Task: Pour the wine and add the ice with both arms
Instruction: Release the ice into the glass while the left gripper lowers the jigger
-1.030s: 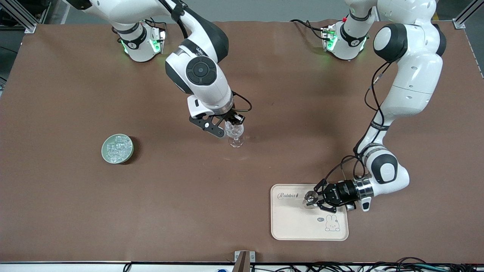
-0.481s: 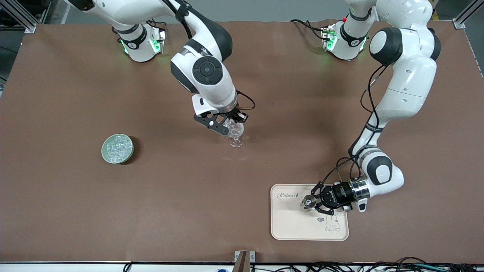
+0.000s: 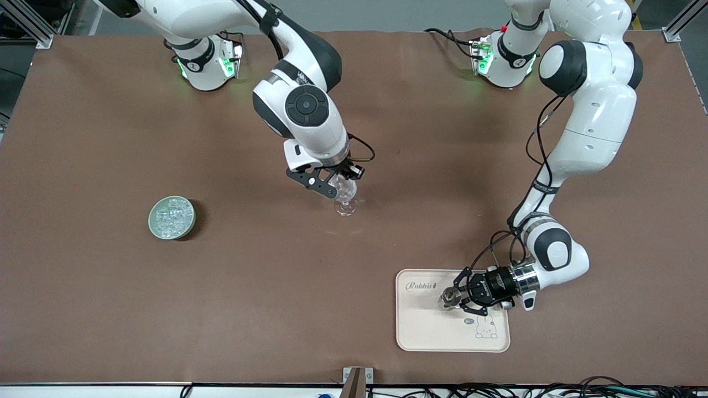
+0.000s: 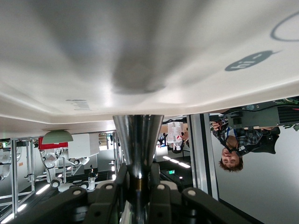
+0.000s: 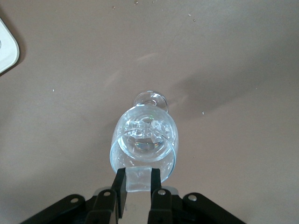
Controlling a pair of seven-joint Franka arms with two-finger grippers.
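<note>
A clear stemmed wine glass (image 3: 346, 203) stands mid-table with ice chunks (image 5: 147, 128) in its bowl (image 5: 161, 154). My right gripper (image 3: 335, 186) hangs just over the glass rim, shut on one clear ice cube (image 5: 139, 183) between its fingertips (image 5: 120, 179). My left gripper (image 3: 458, 296) lies level over the cream tray (image 3: 426, 329), shut on the narrow stem of a shiny metal cup (image 3: 449, 297). In the left wrist view the cup (image 4: 138, 133) widens toward the tray's surface (image 4: 196, 42) from my left gripper (image 4: 138, 175).
A green bowl (image 3: 172, 218) full of ice chunks sits toward the right arm's end of the table. The tray has a rabbit print (image 3: 485, 327) at its corner nearest the front camera. A bracket (image 3: 357, 378) sits at the table's front edge.
My left gripper has slid a little toward the front camera and the right arm's end over the tray with the metal cup. My right gripper has shifted slightly closer over the glass.
</note>
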